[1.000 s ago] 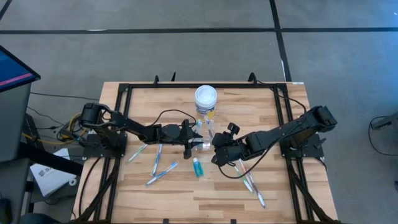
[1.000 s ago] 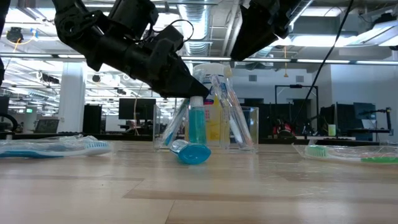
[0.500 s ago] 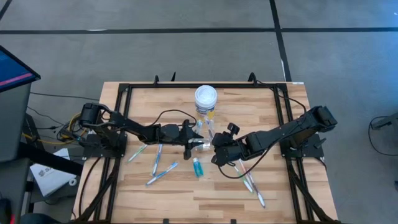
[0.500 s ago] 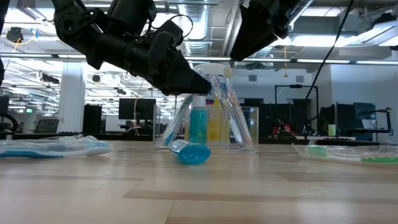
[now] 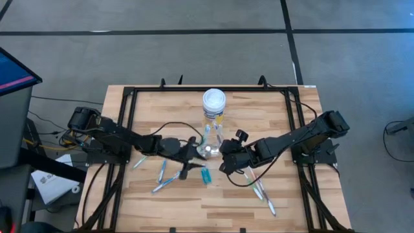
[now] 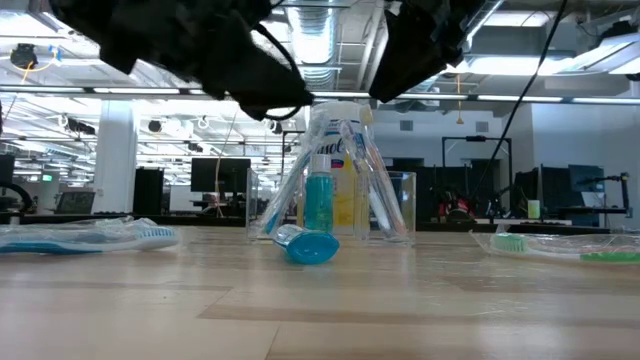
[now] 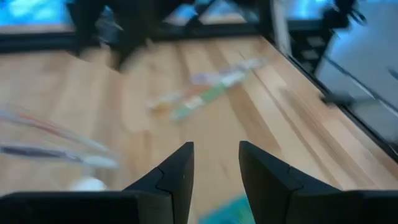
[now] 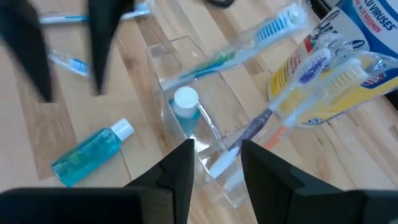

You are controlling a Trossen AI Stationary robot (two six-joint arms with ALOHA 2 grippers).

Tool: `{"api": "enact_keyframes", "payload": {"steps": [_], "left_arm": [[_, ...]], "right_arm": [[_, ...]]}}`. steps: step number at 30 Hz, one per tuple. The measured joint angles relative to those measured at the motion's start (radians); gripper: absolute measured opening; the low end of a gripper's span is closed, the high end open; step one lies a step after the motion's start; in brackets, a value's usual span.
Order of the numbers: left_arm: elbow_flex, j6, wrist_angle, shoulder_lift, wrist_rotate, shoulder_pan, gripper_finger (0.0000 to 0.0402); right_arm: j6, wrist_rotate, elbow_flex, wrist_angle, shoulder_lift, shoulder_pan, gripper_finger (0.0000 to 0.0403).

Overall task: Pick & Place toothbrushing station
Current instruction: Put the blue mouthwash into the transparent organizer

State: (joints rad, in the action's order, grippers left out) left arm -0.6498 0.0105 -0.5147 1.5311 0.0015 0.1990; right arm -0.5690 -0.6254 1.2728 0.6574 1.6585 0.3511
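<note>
When going for the loose teal tube, which looks to be the step in hand, bring the left gripper down squarely over the tube's middle and across its length, not along it. Left gripper stands spread a moderate way with nothing between the fingers, well above the table just beside that tube. Close gently, since a soft tube of that kind probably squashes or squirts sideways. Lift well clear before swinging toward the clear cup, which sits near the middle of the table just in front of the yellow jar. Mind the toothbrushes leaning out of the cup and the second teal tube standing inside it: come in from above and drop into the free corner. Keep away from the right gripper, poised right over the cup, likewise parted and holding nothing.

Hard to read from the left wrist view: heavily smeared, only a sliver of teal at the edge. Cannot tell from the high view exactly how the left fingers line up with the tube. From the low view, both grippers cut off above.
</note>
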Motion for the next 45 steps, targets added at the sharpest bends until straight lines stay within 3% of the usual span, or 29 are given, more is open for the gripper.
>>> {"api": "enact_keyframes", "payload": {"steps": [8,21,26,34,45], "left_arm": [[0.000,-0.112,0.022,0.056,0.000,0.091,0.0122],[-0.076,-0.275,0.033,0.227,-0.166,0.166,0.0122],[-0.177,-0.354,0.195,0.267,-0.256,0.184,0.0122],[-0.377,-0.425,0.597,0.283,-0.291,0.183,0.0122],[-0.399,-0.529,0.643,0.283,-0.249,0.167,0.0122]], "right_arm": [[0.001,0.000,0.000,-0.001,0.000,0.000,0.0123],[0.003,0.000,0.000,-0.007,0.000,0.001,0.0123],[0.003,0.001,0.000,-0.007,0.000,0.001,0.0123],[0.004,0.001,0.001,-0.002,-0.001,0.001,0.0123],[0.030,0.031,0.001,0.029,-0.001,0.002,0.0123]]}}
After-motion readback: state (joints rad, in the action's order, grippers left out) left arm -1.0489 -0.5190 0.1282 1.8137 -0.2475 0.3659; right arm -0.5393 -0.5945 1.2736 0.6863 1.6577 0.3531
